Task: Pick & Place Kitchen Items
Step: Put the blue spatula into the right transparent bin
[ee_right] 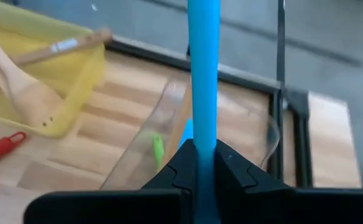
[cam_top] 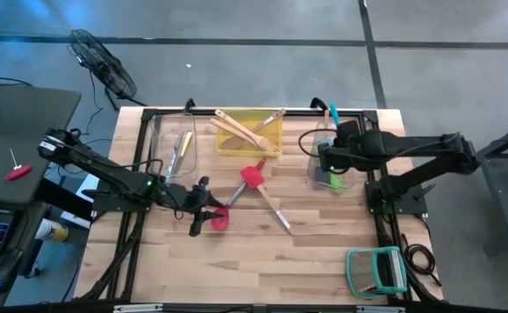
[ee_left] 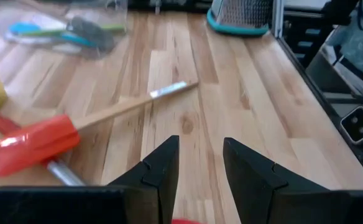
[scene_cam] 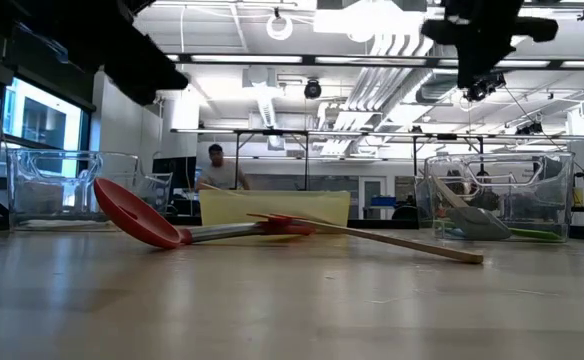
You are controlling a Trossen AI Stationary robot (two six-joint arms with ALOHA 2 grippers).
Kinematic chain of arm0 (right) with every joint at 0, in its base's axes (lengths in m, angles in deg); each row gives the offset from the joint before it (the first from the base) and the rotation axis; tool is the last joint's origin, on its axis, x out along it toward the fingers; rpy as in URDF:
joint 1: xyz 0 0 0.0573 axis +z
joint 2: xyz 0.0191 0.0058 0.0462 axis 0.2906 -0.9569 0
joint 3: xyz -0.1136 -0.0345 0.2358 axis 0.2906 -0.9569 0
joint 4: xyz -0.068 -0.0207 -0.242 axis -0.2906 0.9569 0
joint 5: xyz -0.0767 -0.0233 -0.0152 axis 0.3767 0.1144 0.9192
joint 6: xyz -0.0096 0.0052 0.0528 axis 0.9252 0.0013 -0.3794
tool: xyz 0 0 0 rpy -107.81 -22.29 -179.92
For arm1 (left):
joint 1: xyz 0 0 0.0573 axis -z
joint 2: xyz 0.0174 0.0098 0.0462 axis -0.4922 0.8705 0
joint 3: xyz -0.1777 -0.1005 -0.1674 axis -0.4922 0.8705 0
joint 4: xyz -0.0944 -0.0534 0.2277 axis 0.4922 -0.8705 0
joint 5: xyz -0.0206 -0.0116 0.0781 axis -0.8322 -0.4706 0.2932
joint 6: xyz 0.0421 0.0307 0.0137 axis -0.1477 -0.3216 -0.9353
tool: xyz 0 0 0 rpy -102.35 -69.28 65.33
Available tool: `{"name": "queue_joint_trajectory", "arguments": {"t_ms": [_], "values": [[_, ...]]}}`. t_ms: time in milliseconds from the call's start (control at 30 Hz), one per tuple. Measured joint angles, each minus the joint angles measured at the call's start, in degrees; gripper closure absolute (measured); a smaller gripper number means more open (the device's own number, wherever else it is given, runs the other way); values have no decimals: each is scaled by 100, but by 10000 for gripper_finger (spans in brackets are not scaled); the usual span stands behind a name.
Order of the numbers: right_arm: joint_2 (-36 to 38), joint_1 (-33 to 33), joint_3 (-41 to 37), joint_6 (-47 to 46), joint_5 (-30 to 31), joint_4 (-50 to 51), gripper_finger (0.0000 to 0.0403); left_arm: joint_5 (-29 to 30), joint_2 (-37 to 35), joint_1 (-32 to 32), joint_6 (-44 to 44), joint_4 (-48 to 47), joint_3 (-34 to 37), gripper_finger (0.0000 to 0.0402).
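- On the worktop, seen from above, the right gripper is over the clear bin near the right edge and grips a blue utensil by its handle. The left gripper hangs near the left half of the worktop, just beside the red ladle; its fingers stand partly apart and hold nothing. A wooden-handled red spatula and the red ladle lie crossed in the middle. The yellow tray at the far edge holds wooden spoons. Another clear bin at the far left holds a yellow-handled knife. A teal-framed rack sits at the near right corner.
- At table height, the red ladle rests with its bowl tilted up, and the wooden-handled utensil lies slanted beside it. A person stands in the room behind.
- From the left wrist, the dark fingers are half open above bare wood, with the red spatula near.
- From the right wrist, the closed fingers clamp the blue utensil, which stands upright over the bin.
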Motion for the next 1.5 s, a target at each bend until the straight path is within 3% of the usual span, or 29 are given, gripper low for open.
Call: {"name": "queue_joint_trajectory", "arguments": {"t_ms": [233,667,1200,1500], "values": [[-12,-320,-920,-167,-791,-918,382,-16,0,-2,324,-331,-4,279],[-13,-963,-2838,-30,-1565,-3299,382,-37,0,0,394,-769,-6,279],[-13,-1026,-2965,155,-1679,-3578,382,-21,2,0,383,-854,-4,279],[-13,-1026,-2965,214,-1717,-3578,382,662,2,0,165,-845,-6,279]]}}
